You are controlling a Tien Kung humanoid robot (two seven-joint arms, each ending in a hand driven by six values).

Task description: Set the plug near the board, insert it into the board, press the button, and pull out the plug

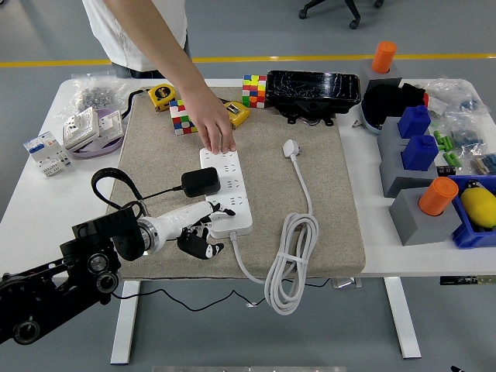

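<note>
Here, left hand (203, 225) empty, fingers loose on white board (226, 191); boxy black plug (200, 182) seated.

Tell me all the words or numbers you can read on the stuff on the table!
None can be read.
Power strip: marks too small.
Yellow tape measure: label blurred.
White sockets: no clear print.
Breaker: print too small.
</note>
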